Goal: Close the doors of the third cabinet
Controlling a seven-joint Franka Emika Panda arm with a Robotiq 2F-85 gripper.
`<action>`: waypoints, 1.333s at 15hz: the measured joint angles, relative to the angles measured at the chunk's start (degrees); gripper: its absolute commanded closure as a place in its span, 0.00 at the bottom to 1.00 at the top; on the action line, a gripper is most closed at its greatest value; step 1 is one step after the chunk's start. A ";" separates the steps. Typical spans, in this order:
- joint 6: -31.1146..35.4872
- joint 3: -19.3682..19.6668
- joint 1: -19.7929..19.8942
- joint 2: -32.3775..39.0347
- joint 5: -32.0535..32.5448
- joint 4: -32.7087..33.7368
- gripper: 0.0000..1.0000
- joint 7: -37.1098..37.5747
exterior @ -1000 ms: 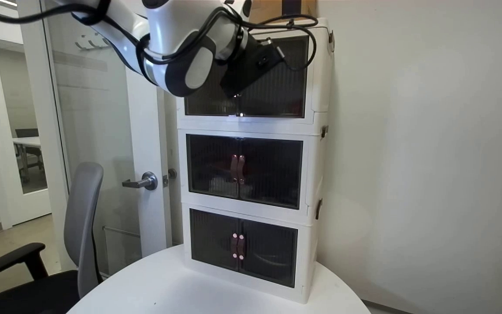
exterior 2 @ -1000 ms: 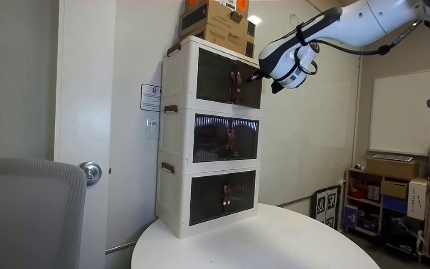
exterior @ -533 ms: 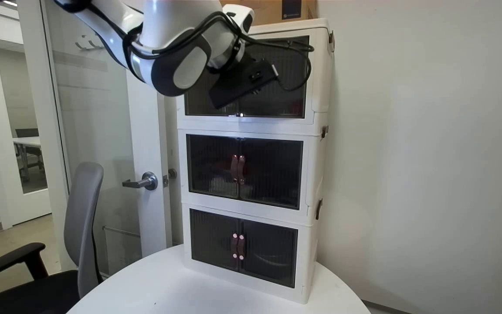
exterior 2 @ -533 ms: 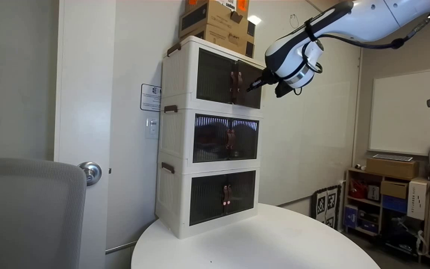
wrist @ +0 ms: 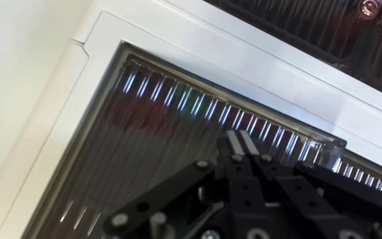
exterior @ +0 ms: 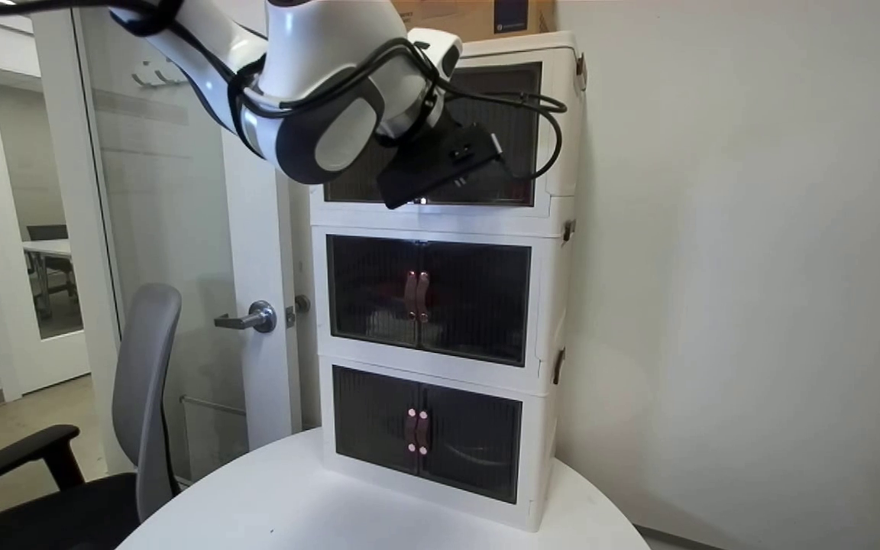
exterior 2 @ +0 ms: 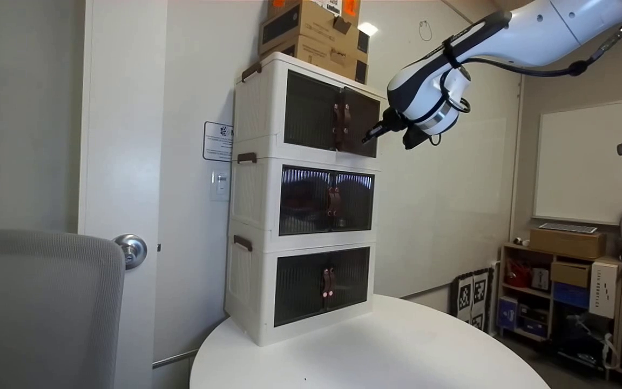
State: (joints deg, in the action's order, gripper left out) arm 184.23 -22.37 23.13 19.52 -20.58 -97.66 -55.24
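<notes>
3rd cabinet is the top unit of 3 piled on the round white tabletop, w/ cardboard boxes above. Its smoked doors have red-brown handles; the right-hand door (on the R in both exterior views) looks a bit ajar, its lower inner corner jutting over the white frame in the wrist view. Fingers are clenched, tips tog., in front of that door nr its btm edge; can't tell if touching it. Arm hangs at upper R in an exterior view. Middle cabinet & lowest cabinet both closed.
</notes>
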 measured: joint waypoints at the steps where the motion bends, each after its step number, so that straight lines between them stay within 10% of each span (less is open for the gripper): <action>1: 0.02 -0.16 -0.15 0.21 0.16 0.34 1.00 -0.06; 19: 2.05 6.52 -8.62 7.68 5.61 10.51 1.00 -1.32; 20: 1.07 6.53 -8.54 7.38 5.47 10.56 0.74 -1.10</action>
State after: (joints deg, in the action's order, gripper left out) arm 185.30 -15.83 14.59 26.90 -15.10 -87.09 -56.35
